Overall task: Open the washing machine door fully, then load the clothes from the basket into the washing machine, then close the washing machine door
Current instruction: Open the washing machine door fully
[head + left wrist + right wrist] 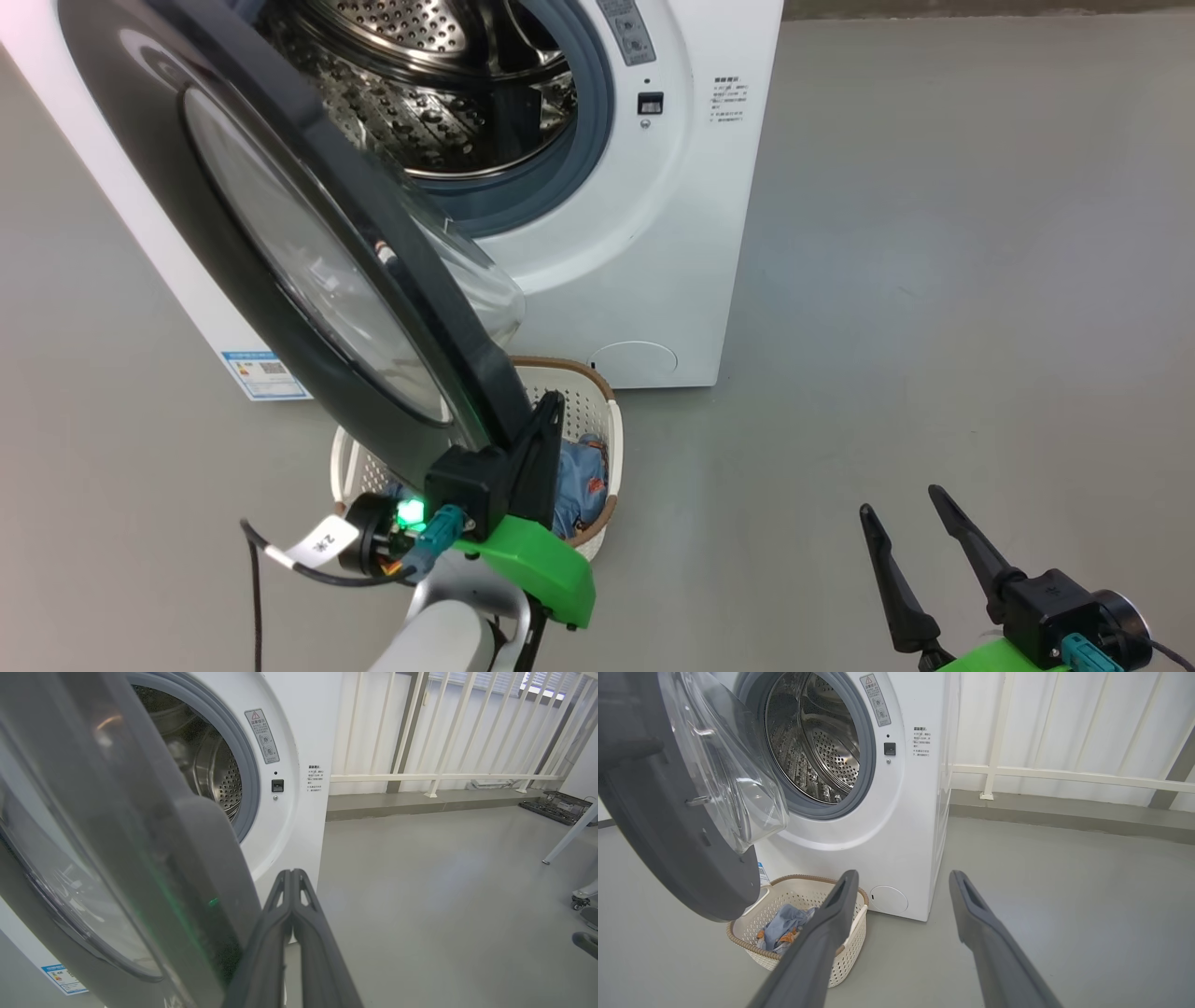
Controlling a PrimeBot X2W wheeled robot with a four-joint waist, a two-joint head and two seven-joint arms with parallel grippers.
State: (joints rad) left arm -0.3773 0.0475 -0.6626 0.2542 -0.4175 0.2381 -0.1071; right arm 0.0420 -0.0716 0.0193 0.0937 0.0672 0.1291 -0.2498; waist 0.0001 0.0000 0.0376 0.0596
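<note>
Washing machine door (280,233) stands swung out from the washing machine (653,233), partway open, its glossy black rim slanting across the head view and its clear dome bulging back toward the steel drum (420,84). The left gripper (553,401) is right at the door's lower edge, on the inner side of the rim. The left wrist view shows its two fingers (280,933) pressed flat together with nothing between them, and the door (93,835) just beside them. Whether they are pushing on the rim cannot be told.

Over on the other side, the right gripper (900,499) hangs low above the grey floor (934,280), well apart from the machine, fingers spread wide and empty.

Down on the floor sits the basket (611,420), tight against the washer's front and directly under the door's lower edge. The clothes (579,485) lie bunched inside it. The right wrist view shows them as well: blue fabric with orange, clothes (784,924) heaped in the basket (850,952) below the door (668,849).
</note>
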